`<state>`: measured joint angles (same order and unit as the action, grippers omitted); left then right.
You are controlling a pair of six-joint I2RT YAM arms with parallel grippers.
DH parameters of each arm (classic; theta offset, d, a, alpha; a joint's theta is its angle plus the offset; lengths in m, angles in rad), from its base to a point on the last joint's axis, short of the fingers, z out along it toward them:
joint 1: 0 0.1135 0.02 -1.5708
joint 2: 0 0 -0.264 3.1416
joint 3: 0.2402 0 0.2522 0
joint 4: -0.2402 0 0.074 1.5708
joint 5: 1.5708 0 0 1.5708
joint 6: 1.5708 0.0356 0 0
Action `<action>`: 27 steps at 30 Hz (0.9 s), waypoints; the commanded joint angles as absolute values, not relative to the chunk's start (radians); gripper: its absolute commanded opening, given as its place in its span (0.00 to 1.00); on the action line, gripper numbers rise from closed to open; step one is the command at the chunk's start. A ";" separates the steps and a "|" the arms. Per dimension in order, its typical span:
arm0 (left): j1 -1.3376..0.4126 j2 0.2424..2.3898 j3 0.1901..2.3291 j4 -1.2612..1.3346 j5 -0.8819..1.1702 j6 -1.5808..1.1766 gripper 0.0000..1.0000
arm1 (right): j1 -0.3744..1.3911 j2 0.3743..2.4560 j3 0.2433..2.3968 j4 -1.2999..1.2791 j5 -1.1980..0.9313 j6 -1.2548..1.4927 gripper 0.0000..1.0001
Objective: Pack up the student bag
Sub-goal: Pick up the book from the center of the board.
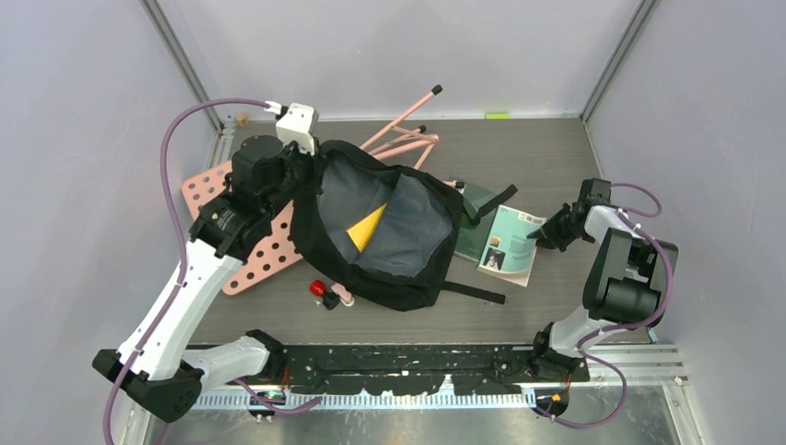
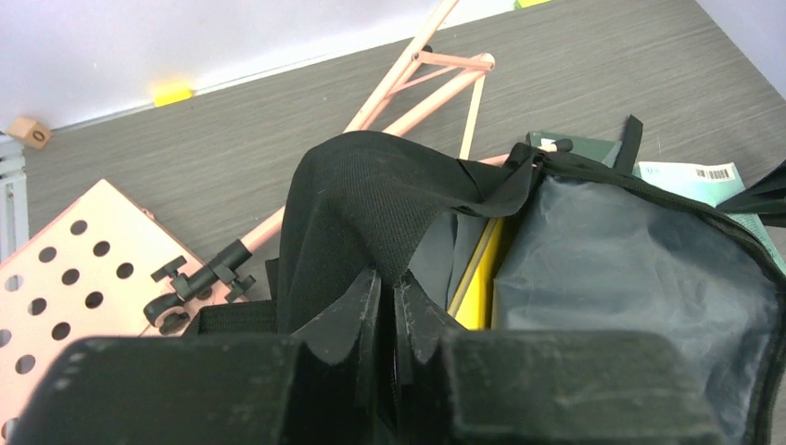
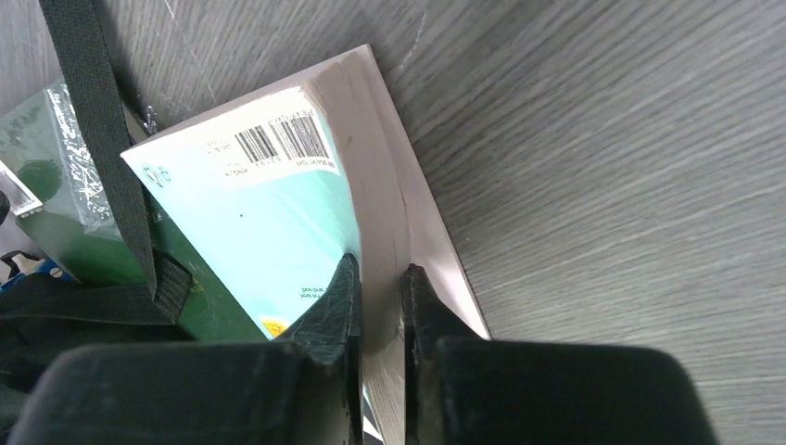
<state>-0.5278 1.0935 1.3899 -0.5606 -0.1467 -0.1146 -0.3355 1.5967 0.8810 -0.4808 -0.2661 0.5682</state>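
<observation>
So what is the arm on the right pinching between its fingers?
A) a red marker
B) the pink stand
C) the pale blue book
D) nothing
C: the right gripper is pinched on the edge of the pale blue book, which lies next to the student bag.

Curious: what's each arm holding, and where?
Left fingers: large black fabric backpack, at its opening rim. Right fingers: pale-blue paperback book, at its page edge.

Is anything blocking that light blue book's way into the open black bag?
Partly. A green book and a black strap lie between the light blue book and the student bag, whose mouth the left tool holds open. The right tool grips the book's edge.
</observation>
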 commanded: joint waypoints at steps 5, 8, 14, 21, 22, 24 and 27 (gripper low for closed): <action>-0.525 1.046 1.378 -0.575 -0.129 -0.129 0.29 | -0.322 1.606 0.814 -0.399 -0.219 0.590 0.00; -0.525 1.038 1.378 -0.585 -0.122 -0.127 0.45 | -0.323 1.544 0.802 -0.394 -0.220 0.592 0.00; -0.525 1.020 1.382 -0.599 -0.115 -0.121 0.86 | -0.322 1.370 0.787 -0.388 -0.183 0.616 0.01; -0.525 0.991 1.419 -0.625 -0.094 -0.101 1.00 | -0.322 1.144 0.830 -0.417 -0.148 0.662 0.00; -0.525 0.989 1.428 -0.630 -0.082 -0.103 1.00 | -0.322 1.130 0.850 -0.427 -0.146 0.665 0.00; -0.525 0.989 1.441 -0.633 -0.054 -0.115 1.00 | -0.322 1.091 0.881 -0.439 -0.155 0.673 0.01; -0.525 0.988 1.437 -0.617 0.025 -0.179 1.00 | -0.321 1.037 0.917 -0.449 -0.173 0.690 0.00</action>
